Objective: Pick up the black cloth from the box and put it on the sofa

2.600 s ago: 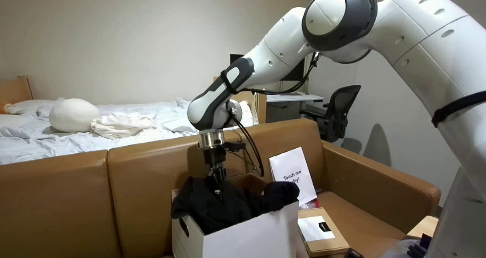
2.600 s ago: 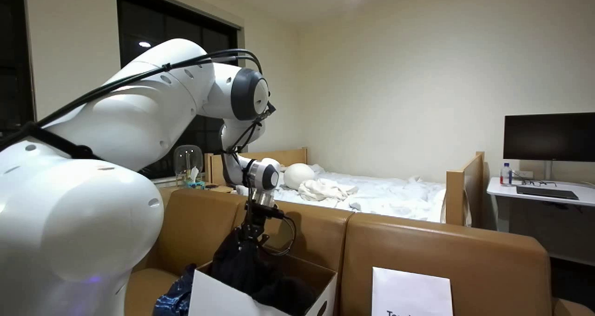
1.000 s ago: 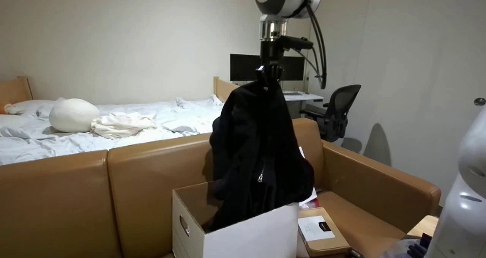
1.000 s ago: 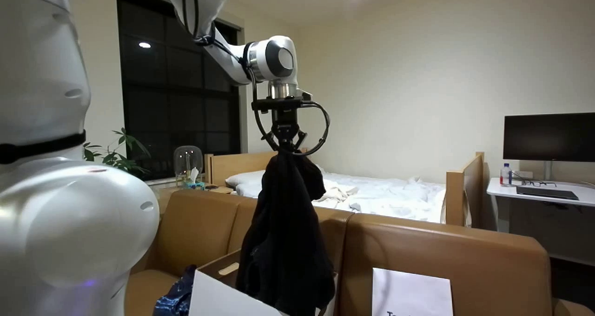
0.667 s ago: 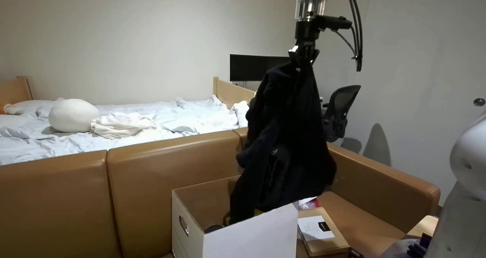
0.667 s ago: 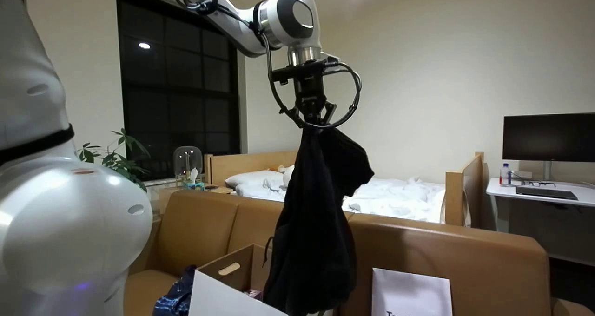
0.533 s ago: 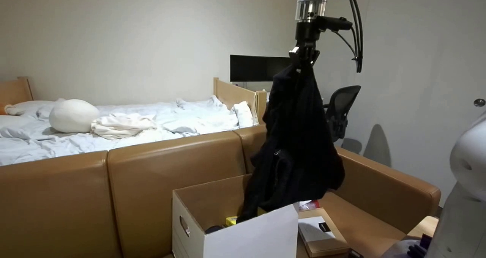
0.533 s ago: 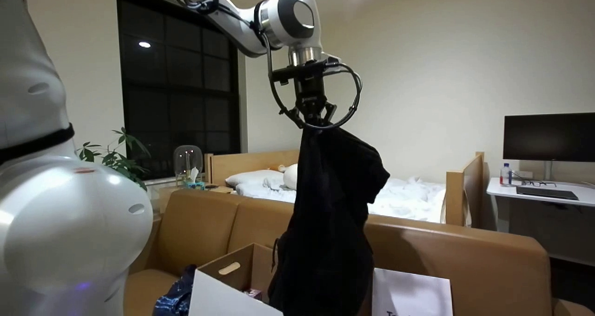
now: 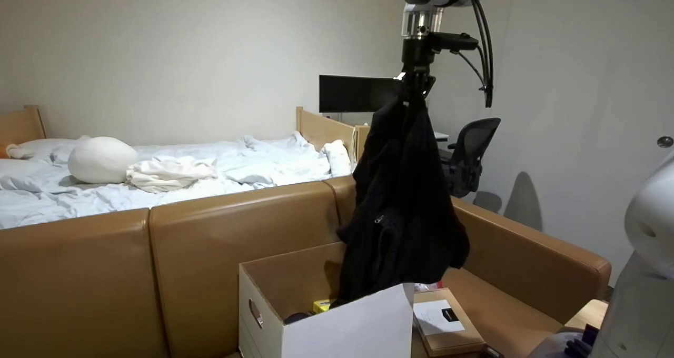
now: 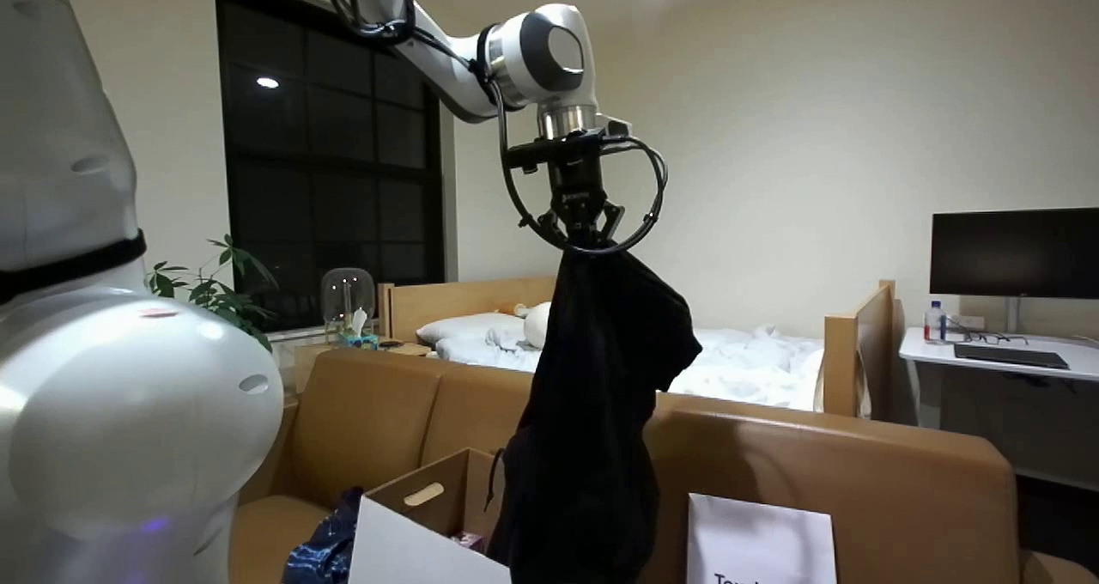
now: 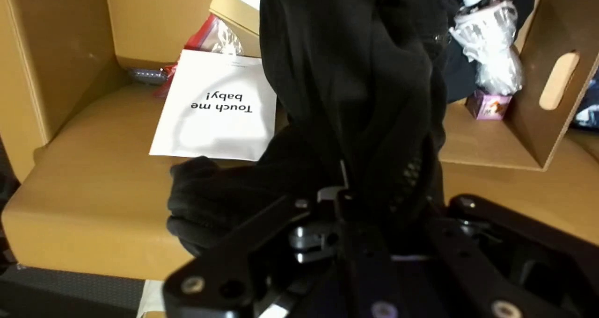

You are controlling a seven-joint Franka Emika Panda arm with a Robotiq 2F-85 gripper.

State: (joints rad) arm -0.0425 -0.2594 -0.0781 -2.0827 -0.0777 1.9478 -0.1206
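Wrist view: my pincer (image 11: pixel 386 203) grips the black cloth (image 11: pixel 355 75), which hangs toward twelve o'clock. The bite looks small, so weight could pull it loose. At two is the box (image 11: pixel 538 121); in an exterior view the cloth drops behind its wall (image 9: pixel 347 326), so a low swing might snag. Releasing short of the sofa seat (image 11: pixel 107 177) between ten and eleven could bury the white packet (image 11: pixel 215 105) at ten.

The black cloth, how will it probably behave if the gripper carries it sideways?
The black cloth will likely be floppy and may swing, since it hangs in loose folds under the gripper. Its lower end might catch on the box, because in an exterior view that end disappears behind the box's wall.
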